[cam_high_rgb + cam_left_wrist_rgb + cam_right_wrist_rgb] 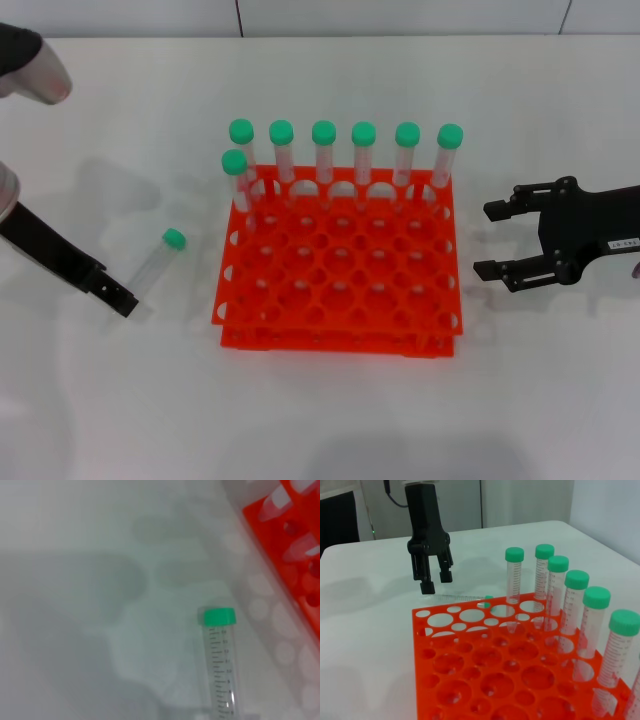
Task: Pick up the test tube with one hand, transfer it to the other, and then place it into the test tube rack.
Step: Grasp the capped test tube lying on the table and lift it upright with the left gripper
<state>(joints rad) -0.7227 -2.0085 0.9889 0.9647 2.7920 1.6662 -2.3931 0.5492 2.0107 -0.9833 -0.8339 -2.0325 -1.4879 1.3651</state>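
The test tube (pixel 157 262) lies on the white table left of the rack, its green cap (pixel 174 238) pointing away from me. In the left wrist view the test tube (pixel 220 670) fills the lower part of the picture. My left gripper (pixel 118 296) is low at the tube's bottom end; the right wrist view shows this left gripper (pixel 436 581) open, fingertips just above the lying test tube (pixel 460 598). The orange test tube rack (pixel 340 300) stands mid-table. To its right my right gripper (pixel 486 240) hovers open, holding nothing.
Several green-capped tubes (pixel 323 150) stand upright along the rack's far row, and one more (pixel 235 175) stands in the second row at the left. The rack (pixel 470 670) has many vacant holes nearer me. The grey and white part of my left arm is at the far left.
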